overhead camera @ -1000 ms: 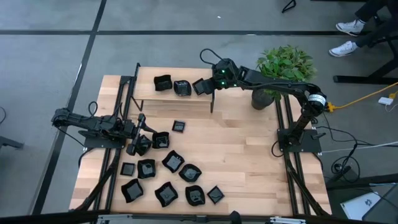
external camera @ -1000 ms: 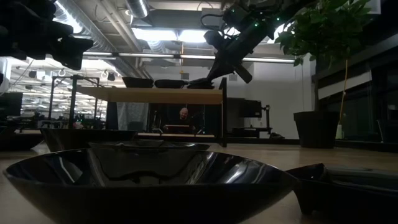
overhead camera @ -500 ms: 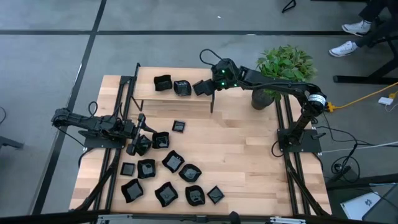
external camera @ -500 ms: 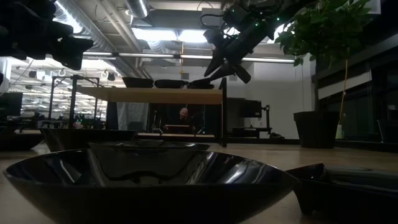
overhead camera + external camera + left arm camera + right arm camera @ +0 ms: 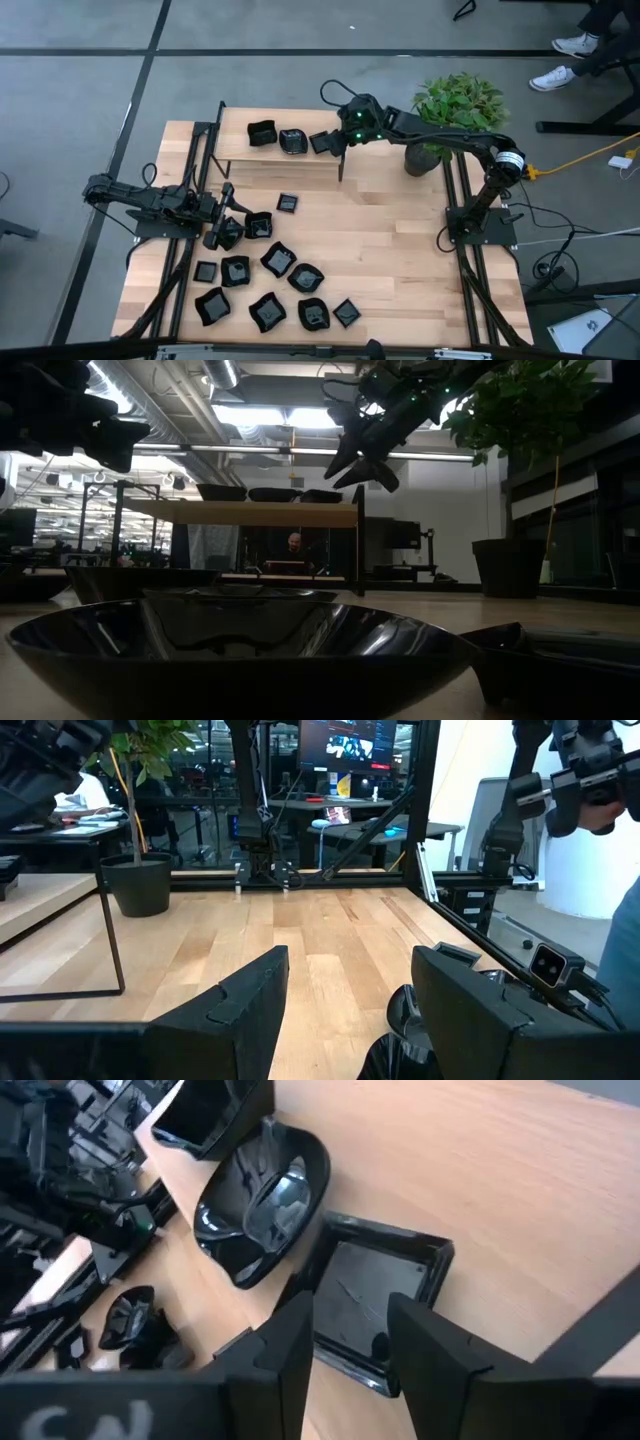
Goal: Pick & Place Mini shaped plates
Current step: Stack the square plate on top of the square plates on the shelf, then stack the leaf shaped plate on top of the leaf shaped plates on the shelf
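Note:
Three mini shaped plates lie side by side on a raised wooden shelf (image 5: 285, 160) at the table's far side: one at its left (image 5: 262, 133), a rounded one (image 5: 262, 1205) in the middle and a square one (image 5: 375, 1290) at its right. My right gripper (image 5: 350, 1345) hangs open just above the square plate, clear of it in the low view (image 5: 340, 475). Several more glossy black plates (image 5: 277, 260) lie scattered on the table's near left part. My left gripper (image 5: 215, 228) waits open and level at the table's left, beside those plates.
A potted plant (image 5: 425, 155) stands at the table's far right, beside the shelf's right end. The shelf rests on thin black legs (image 5: 341, 165). Bare wood (image 5: 400, 260) spreads over the table's middle and right. People's feet show on the floor beyond the table.
My right gripper has opened over the shelf's right end and let go of the square plate. The plate, tilted in the fingers a second ago, now lies flat on the shelf beside the other two. The fingers stand a little above it.

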Motion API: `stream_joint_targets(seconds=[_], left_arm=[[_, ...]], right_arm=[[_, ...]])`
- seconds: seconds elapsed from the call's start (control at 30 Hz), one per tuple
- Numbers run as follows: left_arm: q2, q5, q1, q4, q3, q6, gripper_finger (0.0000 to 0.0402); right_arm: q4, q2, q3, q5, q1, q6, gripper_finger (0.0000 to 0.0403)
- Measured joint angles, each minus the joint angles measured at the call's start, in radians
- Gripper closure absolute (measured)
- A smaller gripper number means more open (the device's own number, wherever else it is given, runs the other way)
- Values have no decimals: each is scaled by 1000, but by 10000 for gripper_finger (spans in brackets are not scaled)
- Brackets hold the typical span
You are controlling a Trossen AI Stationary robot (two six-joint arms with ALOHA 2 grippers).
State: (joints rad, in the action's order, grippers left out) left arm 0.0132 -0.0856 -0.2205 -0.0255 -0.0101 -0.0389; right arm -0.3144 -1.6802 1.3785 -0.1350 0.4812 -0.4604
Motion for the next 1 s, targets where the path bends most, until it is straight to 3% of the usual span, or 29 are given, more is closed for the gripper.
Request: stream_joint_targets(seconds=[0.4,1.0], left_arm=[[0,0,0,0,0,0,194],[0,0,0,0,0,0,194]], right_arm=[[-28,53,0,3,-17,76,272],[-65,58,0,1,-238,135,272]])
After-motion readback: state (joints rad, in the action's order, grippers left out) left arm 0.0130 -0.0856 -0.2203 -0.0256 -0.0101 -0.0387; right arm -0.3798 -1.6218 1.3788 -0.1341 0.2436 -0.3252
